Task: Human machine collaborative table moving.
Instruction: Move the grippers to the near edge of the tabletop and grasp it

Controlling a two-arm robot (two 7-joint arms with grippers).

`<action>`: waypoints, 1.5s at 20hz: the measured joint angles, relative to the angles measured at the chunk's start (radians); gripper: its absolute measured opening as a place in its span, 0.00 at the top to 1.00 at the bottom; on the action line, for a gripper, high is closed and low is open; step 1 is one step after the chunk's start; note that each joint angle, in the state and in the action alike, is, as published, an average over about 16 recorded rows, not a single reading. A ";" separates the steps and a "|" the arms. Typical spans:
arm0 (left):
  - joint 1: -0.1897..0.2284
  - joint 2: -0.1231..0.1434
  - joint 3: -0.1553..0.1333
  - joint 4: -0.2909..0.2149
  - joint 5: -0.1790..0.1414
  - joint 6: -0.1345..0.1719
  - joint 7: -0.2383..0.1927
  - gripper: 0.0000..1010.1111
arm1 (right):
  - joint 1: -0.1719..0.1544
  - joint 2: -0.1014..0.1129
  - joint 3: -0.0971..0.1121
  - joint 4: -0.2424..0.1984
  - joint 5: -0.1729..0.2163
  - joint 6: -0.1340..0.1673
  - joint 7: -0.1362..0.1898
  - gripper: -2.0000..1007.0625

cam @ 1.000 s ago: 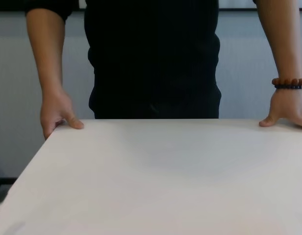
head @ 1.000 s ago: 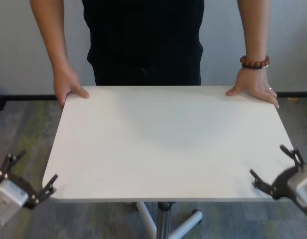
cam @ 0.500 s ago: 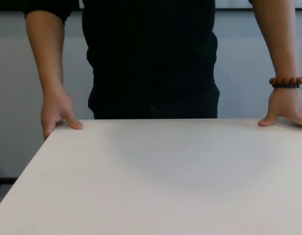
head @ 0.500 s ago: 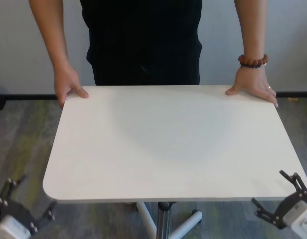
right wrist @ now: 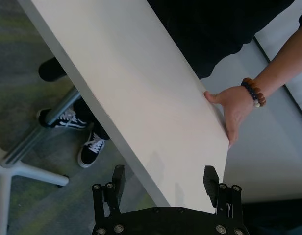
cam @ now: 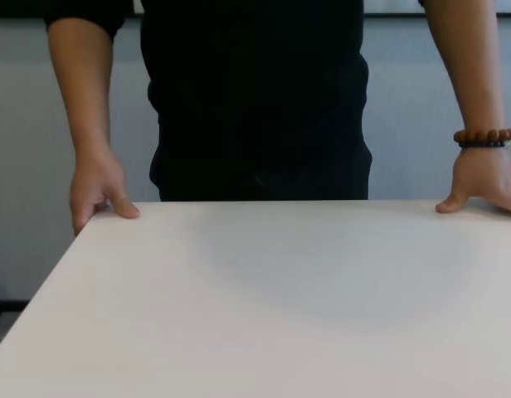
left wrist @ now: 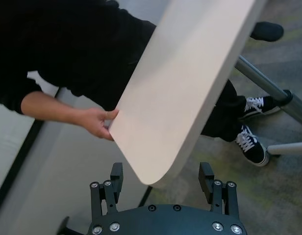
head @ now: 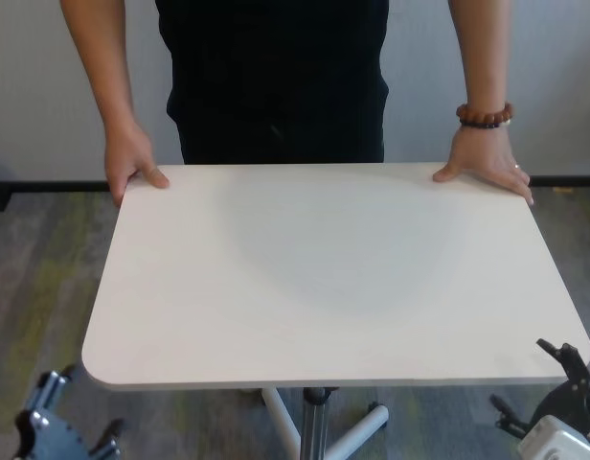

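The white table [head: 333, 278] stands in front of me, also in the chest view [cam: 272, 307]. The human [head: 276, 77] in a black shirt stands at its far side, one hand [head: 132, 165] on each far corner, a beaded bracelet [head: 485, 115] on the wrist at the right. My left gripper [head: 75, 417] is open, below and just off the near left corner. In the left wrist view that corner [left wrist: 156, 166] lies between its spread fingers [left wrist: 114, 176] without touching. My right gripper [head: 521, 376] is open off the near right corner, which also shows between its fingers [right wrist: 210, 177].
The table's grey post [head: 317, 422] and white base legs [head: 367, 422] stand on grey-green carpet. A pale wall with a dark skirting line runs behind the human. The human's black-and-white shoes [left wrist: 249, 142] are under the far side of the table.
Both grippers have drawn back toward me and sunk lower, away from the near corners they stood at. The human's hands stay on the far corners.
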 joint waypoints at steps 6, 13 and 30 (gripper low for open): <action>-0.039 -0.042 0.047 0.033 0.156 0.057 0.022 0.01 | 0.023 -0.019 -0.023 0.022 -0.097 0.051 -0.013 0.01; -0.095 -0.098 0.092 0.084 0.295 0.106 0.037 0.01 | 0.065 -0.050 -0.059 0.058 -0.205 0.098 -0.013 0.01; -0.211 -0.244 0.137 0.259 0.460 0.151 0.077 0.01 | 0.163 -0.142 -0.119 0.147 -0.414 0.168 -0.032 0.01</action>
